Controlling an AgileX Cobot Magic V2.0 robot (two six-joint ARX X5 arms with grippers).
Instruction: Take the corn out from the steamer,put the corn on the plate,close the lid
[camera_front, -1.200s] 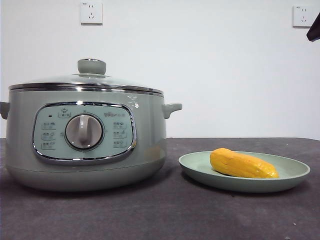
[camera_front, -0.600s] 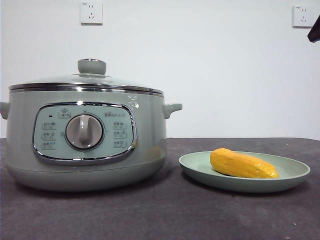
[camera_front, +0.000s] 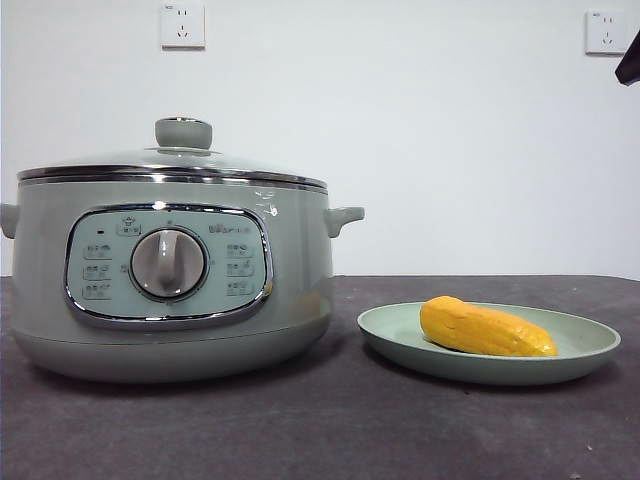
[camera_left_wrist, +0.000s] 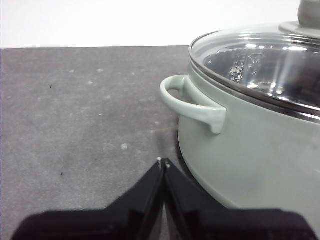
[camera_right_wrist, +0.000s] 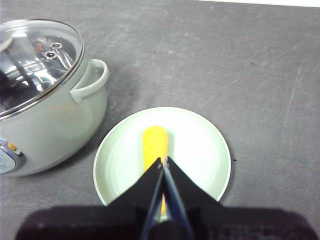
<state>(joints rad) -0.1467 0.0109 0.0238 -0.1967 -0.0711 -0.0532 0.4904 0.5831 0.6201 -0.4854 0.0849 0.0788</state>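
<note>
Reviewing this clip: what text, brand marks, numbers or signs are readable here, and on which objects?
No text is legible.
Pale sage-green electric steamer, front control panel: small button icons and a short brand mark, too small and blurred to read.
White wall sockets: no text visible.
Pale green round plate, yellow-orange corn cob: unmarked.

Dark table (camera_front: 330, 430) carries steamer (camera_front: 170, 275), plate (camera_front: 488, 345).

A: How many pots? 
B: One steamer (camera_front: 170, 270), one lid (camera_front: 172, 160).
A: And food? 
B: One corn (camera_front: 486, 329), one plate (camera_front: 585, 352).
A: Wall plugs? 
B: Two sockets (camera_front: 182, 25).
</note>
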